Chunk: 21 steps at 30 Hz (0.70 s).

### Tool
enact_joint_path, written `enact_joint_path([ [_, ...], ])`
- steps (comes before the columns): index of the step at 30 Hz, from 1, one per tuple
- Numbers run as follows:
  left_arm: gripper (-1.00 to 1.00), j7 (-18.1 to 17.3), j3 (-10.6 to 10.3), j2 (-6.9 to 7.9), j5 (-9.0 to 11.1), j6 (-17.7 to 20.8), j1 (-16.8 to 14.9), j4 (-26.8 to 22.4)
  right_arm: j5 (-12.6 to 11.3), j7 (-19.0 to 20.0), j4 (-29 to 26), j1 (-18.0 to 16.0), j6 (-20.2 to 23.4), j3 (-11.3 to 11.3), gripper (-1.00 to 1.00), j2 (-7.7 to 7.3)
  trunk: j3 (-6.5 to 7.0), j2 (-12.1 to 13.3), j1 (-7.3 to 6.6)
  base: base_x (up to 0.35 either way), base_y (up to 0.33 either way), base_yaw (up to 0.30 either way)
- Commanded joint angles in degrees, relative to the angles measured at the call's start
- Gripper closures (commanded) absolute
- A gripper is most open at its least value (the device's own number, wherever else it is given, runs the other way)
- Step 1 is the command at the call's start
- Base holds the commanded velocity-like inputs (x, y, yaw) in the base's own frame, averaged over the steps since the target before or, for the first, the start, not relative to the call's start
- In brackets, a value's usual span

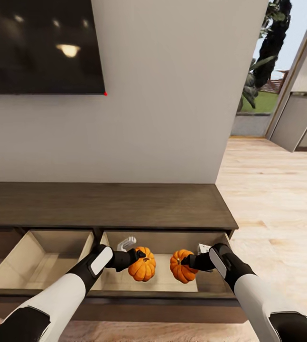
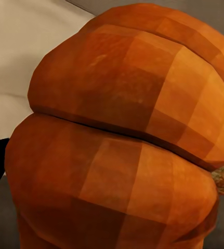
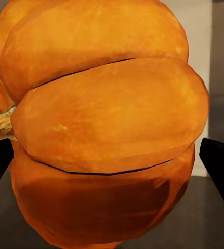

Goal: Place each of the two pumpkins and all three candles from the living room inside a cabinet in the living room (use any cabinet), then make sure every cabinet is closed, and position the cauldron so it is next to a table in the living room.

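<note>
Holding one pumpkin per arm over the open right drawer (image 1: 162, 280) of the cabinet (image 1: 106, 204): left gripper (image 1: 136, 259) clamped on left pumpkin (image 1: 142, 270); right gripper (image 1: 191, 261) on right pumpkin (image 1: 181, 267); lower both toward 6 o'clock, keep them apart, then release.

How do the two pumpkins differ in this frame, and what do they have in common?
The left pumpkin is held by the left claw from its left side; the right pumpkin is held by the right claw from its right side. The left pumpkin looks a lighter orange and hangs at about the same height in the head view; the right pumpkin looks a deeper orange. Both are ribbed, similar in size, and are over the same open drawer of the cabinet.
</note>
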Motion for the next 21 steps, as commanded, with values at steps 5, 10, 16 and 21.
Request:
enact_joint_path([
  [5, 1.0, -0.1, -0.2, -0.06, -0.1, 0.1, 0.0, 0.0, -0.3, 0.0, -0.1, 0.0, 0.2, 0.2, 1.0, -0.06, -0.52, 0.0, -0.01, 0.0, 0.0, 0.0],
  [10, 1.0, -0.1, -0.2, -0.15, -0.2, 0.3, 0.0, 0.0, -0.3, 0.0, -0.1, 0.0, 0.2, 0.3, 1.0, -0.06, -0.98, 0.0, -0.01, 0.0, 0.0, 0.0],
  [16, 1.0, -0.1, -0.3, -0.17, -0.2, 0.3, 0.0, 0.0, -0.3, 0.0, -0.1, 0.0, 0.2, 0.3, 1.0, -0.06, -1.54, 0.0, -0.01, 0.0, 0.0, 0.0],
  [21, 1.0, -0.1, -0.2, -0.18, -0.2, 0.3, 0.0, 0.0, -0.3, 0.0, -0.1, 0.0, 0.2, 0.3, 1.0, -0.06, -2.01, 0.0, -0.01, 0.0, 0.0, 0.0],
])
